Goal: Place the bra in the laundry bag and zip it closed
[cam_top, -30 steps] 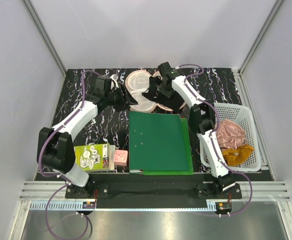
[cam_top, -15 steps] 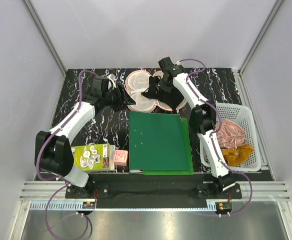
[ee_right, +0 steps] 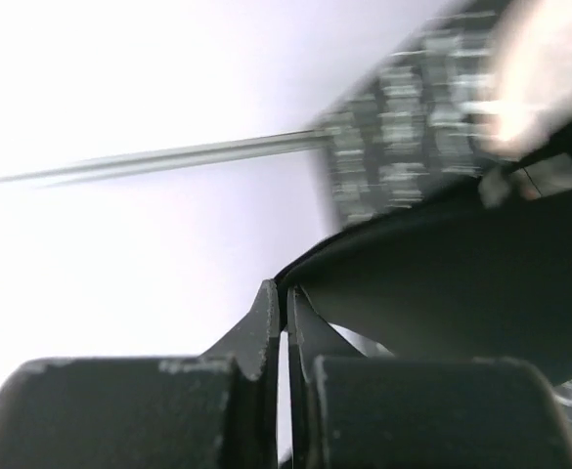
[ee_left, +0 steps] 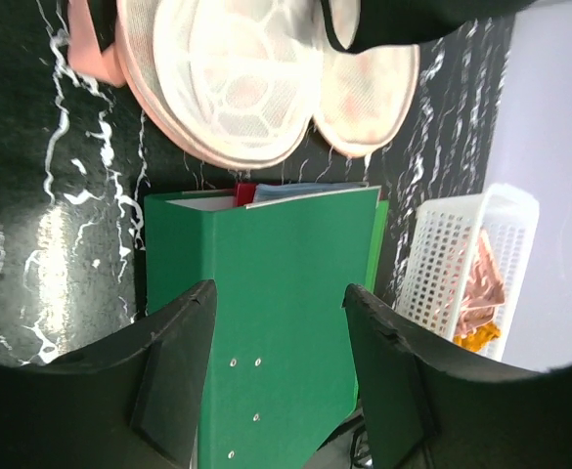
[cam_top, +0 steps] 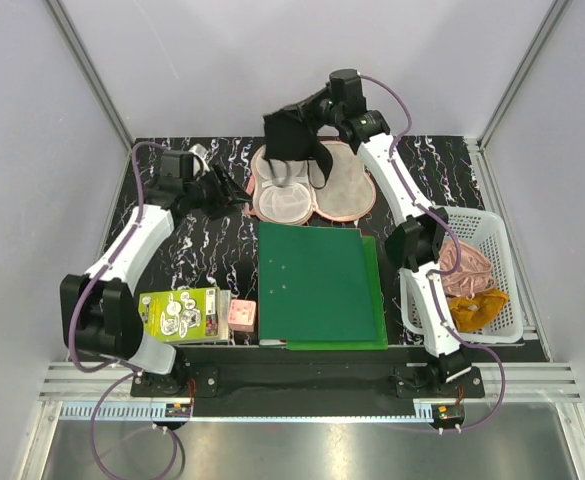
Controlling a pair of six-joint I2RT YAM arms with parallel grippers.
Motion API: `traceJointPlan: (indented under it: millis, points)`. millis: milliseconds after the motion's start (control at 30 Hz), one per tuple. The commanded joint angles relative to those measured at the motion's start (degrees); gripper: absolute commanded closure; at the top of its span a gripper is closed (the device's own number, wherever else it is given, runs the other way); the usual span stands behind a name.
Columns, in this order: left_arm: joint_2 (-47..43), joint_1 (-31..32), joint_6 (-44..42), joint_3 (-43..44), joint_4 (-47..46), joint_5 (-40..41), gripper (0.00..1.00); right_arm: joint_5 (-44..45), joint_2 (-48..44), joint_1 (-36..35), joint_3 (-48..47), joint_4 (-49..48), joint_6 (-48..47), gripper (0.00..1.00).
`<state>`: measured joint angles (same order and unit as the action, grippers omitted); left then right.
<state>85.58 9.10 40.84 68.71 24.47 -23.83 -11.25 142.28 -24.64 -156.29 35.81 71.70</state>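
Black marbled table [cam_top: 442, 165] between pale walls [cam_top: 302, 60]; right hand [cam_top: 299, 111] pinches the bra [cam_top: 284, 140]; left hand [cam_top: 240, 192] gapes.

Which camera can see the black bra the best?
The top external view: the bra hangs whole from the right gripper above the open laundry bag. The left wrist view catches only its lower edge and a strap. The right wrist view shows just a blurry black fold pinched between its fingers.
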Motion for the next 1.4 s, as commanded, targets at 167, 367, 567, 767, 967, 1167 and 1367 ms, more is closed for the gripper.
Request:
traceJointPlan:
  millis: [167,367,567,767,967,1167,1367]
  points:
    - [-7.09,-4.00,0.03,-2.35,-0.48,0.54,0.40,-11.69,4.58,-0.93,-4.20,-38.24,16.09,1.00]
    - [-7.97,-5.32,0.38,-3.84,-0.82,1.60,0.40,-6.34,8.01,-2.43,-3.50,-55.30,25.84,1.00]
    - [-8.94,-6.29,0.73,-6.39,-1.70,1.95,0.40,-11.95,8.55,-0.94,11.14,-71.29,32.52,1.00]
    - [-10.52,-6.64,0.38,-8.59,-1.62,1.25,0.39,-16.79,2.76,0.91,43.81,-88.70,32.62,1.00]
    - [-9.03,-6.82,0.12,-8.50,-1.88,-0.25,0.39,-21.01,-6.81,3.55,68.52,-95.66,29.91,1.00]
    - [-4.38,-6.82,-0.23,-6.14,-4.95,-4.71,0.34,-31.02,-12.63,8.90,73.76,-85.16,20.62,1.00]
    - [-1.47,-2.97,-6.36,-0.16,-5.40,-2.29,0.29,-39.99,-16.86,10.23,60.09,-42.17,-11.45,1.00]
